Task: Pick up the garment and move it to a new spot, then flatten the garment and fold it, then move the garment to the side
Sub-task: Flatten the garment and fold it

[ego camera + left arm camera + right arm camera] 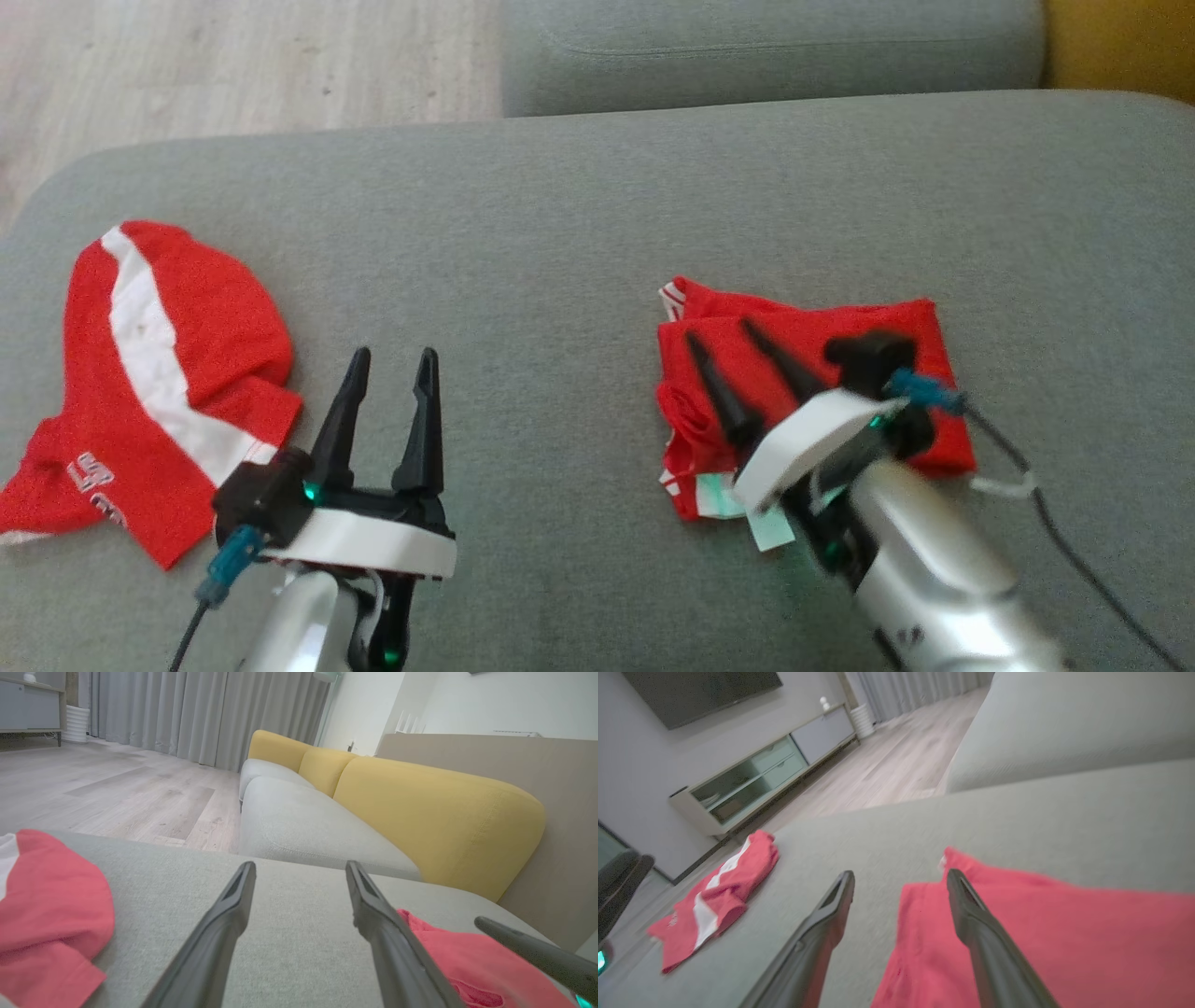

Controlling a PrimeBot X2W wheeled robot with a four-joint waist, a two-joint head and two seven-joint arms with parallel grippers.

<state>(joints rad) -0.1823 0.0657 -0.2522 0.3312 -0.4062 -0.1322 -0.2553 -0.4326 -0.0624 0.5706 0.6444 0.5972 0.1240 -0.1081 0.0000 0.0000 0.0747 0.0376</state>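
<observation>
1. Grey fabric sofa cushion (pixel 560 233), head view: a folded red garment (pixel 803 329) lies right of centre. The right gripper (pixel 719 331) is over it, parted and holding nothing. A crumpled red-and-white garment (pixel 205 317) lies far left.
2. Left wrist view: the left gripper (pixel 300 865) is spread wide and empty above bare cushion.
3. Right wrist view: blurred, so contact with the folded cloth is unclear.

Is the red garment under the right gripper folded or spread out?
Folded: the red garment lies as a compact rectangle with layered edges, beneath the right gripper.
</observation>
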